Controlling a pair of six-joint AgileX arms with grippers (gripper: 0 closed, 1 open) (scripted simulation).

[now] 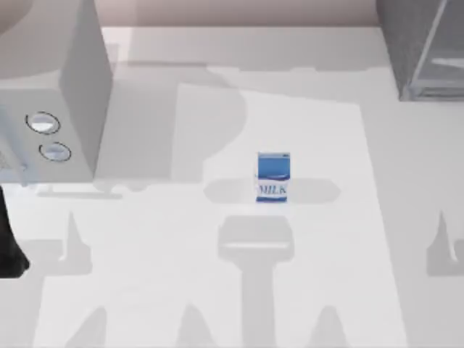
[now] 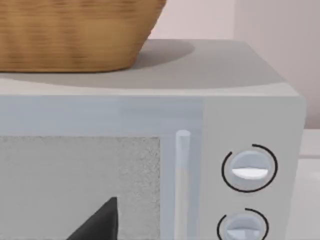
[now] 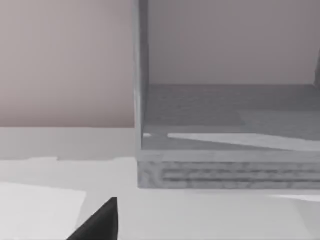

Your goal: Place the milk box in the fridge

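Note:
The milk box (image 1: 273, 177) stands upright near the middle of the table, blue on top and white below with "MILK" lettering; nothing touches it. The fridge (image 1: 424, 51) is at the table's far right corner, dark grey and speckled with a glassy panel. In the right wrist view the fridge (image 3: 225, 170) lies straight ahead, and a dark tip of my right gripper (image 3: 97, 225) sits low in front of it. My left arm (image 1: 11, 246) is at the table's left edge, far from the milk box. Its gripper (image 2: 97, 225) faces the box with two knobs.
A light grey box with two round knobs (image 1: 58, 94) stands at the far left; close up it (image 2: 250, 170) carries a wicker basket (image 2: 70, 35) on top. A patch of light covers the middle of the table (image 1: 413, 217).

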